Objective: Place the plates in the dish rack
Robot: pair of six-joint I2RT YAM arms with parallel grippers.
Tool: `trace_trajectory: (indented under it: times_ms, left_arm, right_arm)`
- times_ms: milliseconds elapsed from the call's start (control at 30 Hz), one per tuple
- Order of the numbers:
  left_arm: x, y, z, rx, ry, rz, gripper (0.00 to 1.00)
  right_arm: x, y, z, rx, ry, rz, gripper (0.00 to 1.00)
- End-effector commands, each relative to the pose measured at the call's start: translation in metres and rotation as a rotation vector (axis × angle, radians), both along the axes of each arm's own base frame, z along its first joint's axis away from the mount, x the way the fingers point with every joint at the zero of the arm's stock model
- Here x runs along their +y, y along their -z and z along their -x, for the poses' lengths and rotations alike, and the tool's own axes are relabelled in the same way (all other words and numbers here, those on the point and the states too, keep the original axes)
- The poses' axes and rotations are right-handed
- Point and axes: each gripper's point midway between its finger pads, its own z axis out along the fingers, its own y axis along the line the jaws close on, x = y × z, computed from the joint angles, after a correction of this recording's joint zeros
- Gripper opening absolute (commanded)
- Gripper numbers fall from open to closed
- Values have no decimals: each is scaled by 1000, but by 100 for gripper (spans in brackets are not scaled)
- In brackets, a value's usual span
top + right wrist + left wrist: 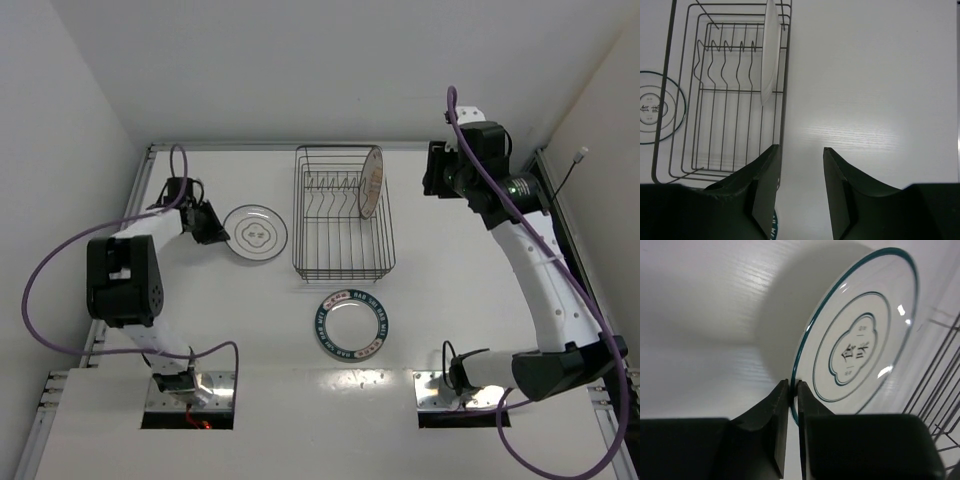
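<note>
- As I checked the left wrist view, the left end effector point(792, 390) was pinched almost shut on the near rim of the ringed plate point(860, 340), one finger on either side of the thin edge.
- That plate sat on the counter point(450, 300) just left of the dish rack point(296, 225), apart from its wire wall. From overhead it looked flat, and I could not tell whether it was clear of the surface.
- I judged it stiff, glossy and breakable. A rim pinch gives little contact, so the plate could swing or slip between the fingers once raised, and a knock against the wires could chip it. A hold set deeper over the rim would have felt safer to me.
- The right end effector point(800, 150) stood partly open with nothing between its fingers, hovering over bare counter just right of the rack.
- Inside the rack, the sunburst plate point(371, 182) stood on edge at the right end.
- The lettered plate point(351, 325) lay flat on the counter in front of the rack, with neither end effector near it.
</note>
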Motion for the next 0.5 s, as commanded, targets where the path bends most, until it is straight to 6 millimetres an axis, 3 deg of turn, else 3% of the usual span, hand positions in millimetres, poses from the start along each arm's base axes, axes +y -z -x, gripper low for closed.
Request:
trace_trajectory:
  times_ms: [0, 33, 100, 133, 200, 367, 400, 433, 467]
  left_arm:
    - [22, -47, -8, -162, -51, -131, 0]
    - [25, -69, -8, -228, -67, -151, 0]
    - [25, -85, -7, -292, -72, -154, 0]
    - [25, -102, -6, -338, -75, -157, 0]
    - [24, -113, -5, -386, -65, -159, 0]
    - [25, -157, 2, -530, -69, -169, 0]
    - [25, -166, 2, -559, -70, -171, 0]
    - [19, -172, 5, -584, -47, -150, 0]
    - [15, -182, 6, -621, -21, -143, 0]
  right_arm:
    - [9, -8, 3, -28, -54, -36, 37]
    - [8, -8, 3, -26, -49, -50, 37]
    - [14, -5, 5, -12, -78, -66, 37]
    - [17, -6, 4, -19, -92, -76, 37]
    - [28, -8, 7, -22, -153, -122, 37]
    - [89, 9, 18, 20, -439, -385, 38]
    - [100, 26, 24, 63, -484, -440, 40]
    - [121, 14, 31, 44, -589, -556, 41]
    - [129, 16, 35, 53, -628, -615, 43]
